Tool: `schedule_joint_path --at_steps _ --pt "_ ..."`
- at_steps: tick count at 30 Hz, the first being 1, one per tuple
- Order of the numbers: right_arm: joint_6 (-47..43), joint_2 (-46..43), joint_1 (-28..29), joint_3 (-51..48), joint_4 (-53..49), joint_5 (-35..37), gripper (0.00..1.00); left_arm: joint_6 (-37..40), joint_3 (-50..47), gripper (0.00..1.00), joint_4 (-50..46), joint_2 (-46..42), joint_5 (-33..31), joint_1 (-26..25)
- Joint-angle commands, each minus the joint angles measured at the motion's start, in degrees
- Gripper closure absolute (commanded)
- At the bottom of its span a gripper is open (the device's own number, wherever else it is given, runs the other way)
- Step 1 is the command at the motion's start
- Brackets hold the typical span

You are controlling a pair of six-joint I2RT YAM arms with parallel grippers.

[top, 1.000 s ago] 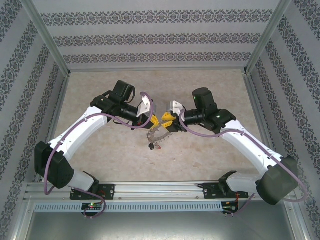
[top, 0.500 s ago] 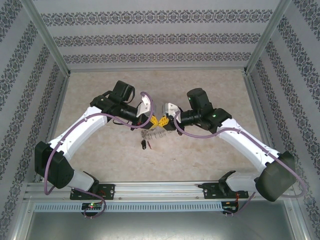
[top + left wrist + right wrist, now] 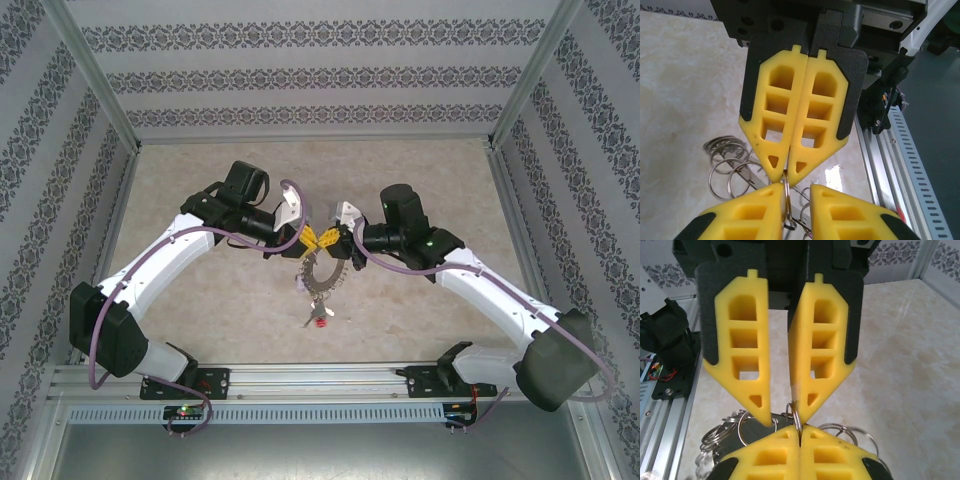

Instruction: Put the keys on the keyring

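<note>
The keyring (image 3: 321,277) hangs in the air between the two arms, a broad, flat dark-grey band fringed with small metal rings. A cluster of keys (image 3: 318,318) with a red bit dangles below it. My right gripper (image 3: 336,243) (image 3: 800,430) is shut, its yellow tips pinching the wire of the keyring (image 3: 796,412). My left gripper (image 3: 316,240) (image 3: 796,189) meets it tip to tip and stands slightly open. The keyring wire (image 3: 785,196) lies against its left finger, with a gap to the other finger. Smaller rings (image 3: 728,170) hang behind the fingers.
The beige tabletop (image 3: 420,180) lies under the hanging ring. Patterned walls enclose it at the back and both sides. An aluminium rail (image 3: 320,378) carries both arm bases along the near edge.
My left gripper has opened from shut. The right gripper closed on the ring a moment earlier. The ring and its keys now hang lower and nearer the front.
</note>
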Motion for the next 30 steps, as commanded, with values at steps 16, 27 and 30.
schedule_joint_path --at_steps 16,27,30 --pt "9.04 -6.83 0.95 -6.86 12.96 15.07 1.00 -9.90 -5.59 0.67 12.60 -0.49 1.97 1.11" --pt "7.87 -8.20 0.96 -6.85 10.67 15.95 1.00 -13.87 -7.09 0.61 16.72 -1.72 1.13 1.70" --pt "8.25 -8.42 1.11 -7.16 10.87 16.56 1.00 -16.50 -8.60 0.60 20.17 -2.40 0.91 1.79"
